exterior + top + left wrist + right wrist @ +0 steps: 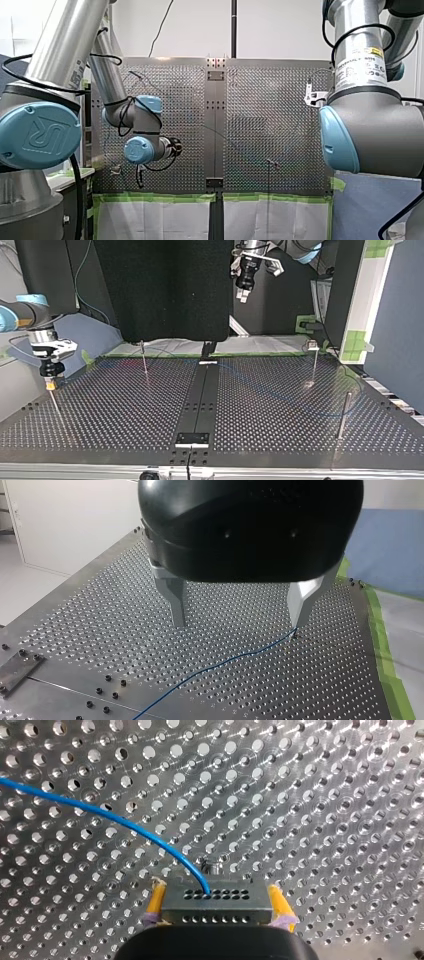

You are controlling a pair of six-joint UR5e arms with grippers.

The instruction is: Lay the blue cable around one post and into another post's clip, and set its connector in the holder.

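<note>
Connector [216, 906] clamped btwn right end effector [215, 890] pads [157, 899]; left end effector [239, 624] open, empty.

Light is glinting off the table [325, 795] in the wrist views. The top view is showing it darker.

The blue cable [220, 664] runs out of the left wrist view, its far end unseen.

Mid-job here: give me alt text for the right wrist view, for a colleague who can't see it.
My right gripper holds the grey connector between its yellow-padded fingers, one on each side of the block. The blue cable leaves a hole in the connector's face and curves away across the perforated table.
</note>
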